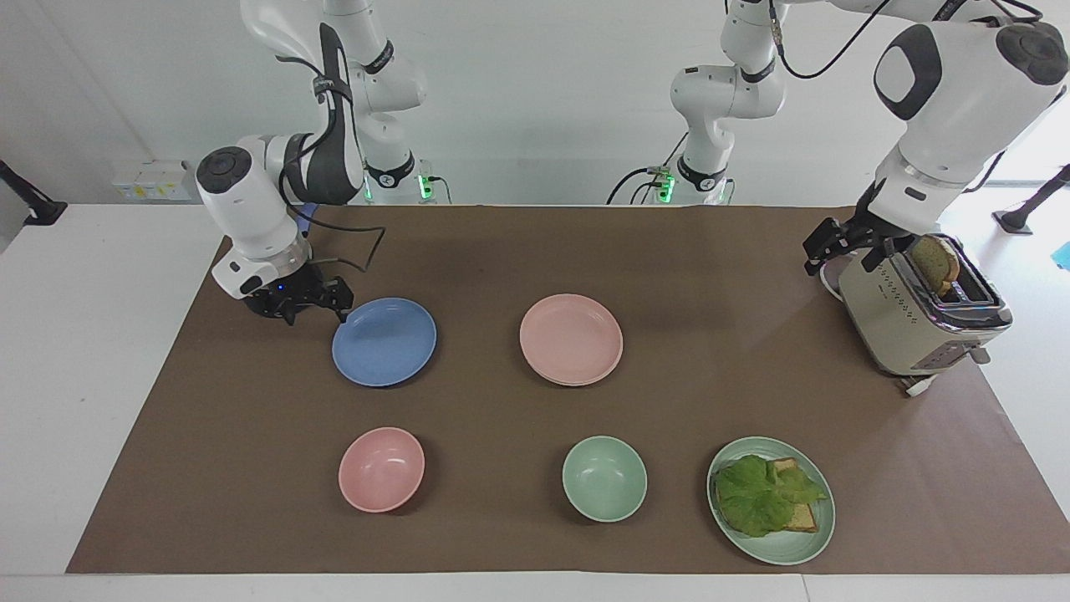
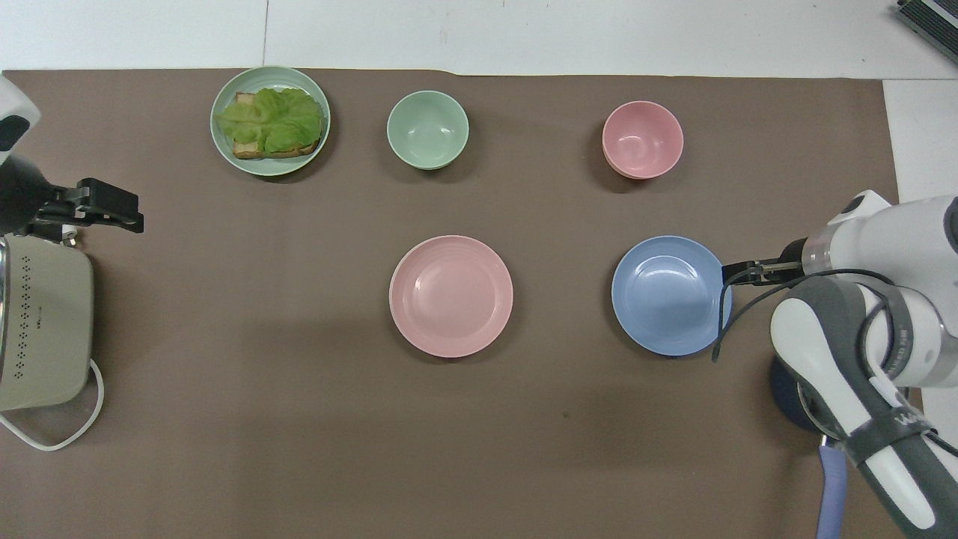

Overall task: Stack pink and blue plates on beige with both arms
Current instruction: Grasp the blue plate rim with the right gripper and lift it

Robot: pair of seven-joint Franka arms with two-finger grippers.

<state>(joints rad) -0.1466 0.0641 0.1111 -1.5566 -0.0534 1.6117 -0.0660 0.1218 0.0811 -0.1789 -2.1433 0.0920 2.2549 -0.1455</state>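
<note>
The pink plate [image 1: 571, 339] [image 2: 450, 296] lies at the table's middle. I see no beige plate. Beside the pink one, toward the right arm's end, lies the blue plate [image 1: 384, 341] [image 2: 671, 295]. My right gripper [image 1: 316, 316] [image 2: 730, 271] is low and open, one fingertip at the blue plate's rim on the right arm's side. Whether it straddles the rim I cannot tell. My left gripper [image 1: 836, 259] [image 2: 135, 213] hangs open and empty by the toaster, well away from the plates.
A beige toaster [image 1: 919, 301] [image 2: 41, 329] with bread stands at the left arm's end. A dark pot [image 2: 786, 389] sits under the right arm. Farther from the robots are a pink bowl [image 1: 381, 469], a green bowl [image 1: 604, 478] and a green plate [image 1: 786, 548] of lettuce and bread.
</note>
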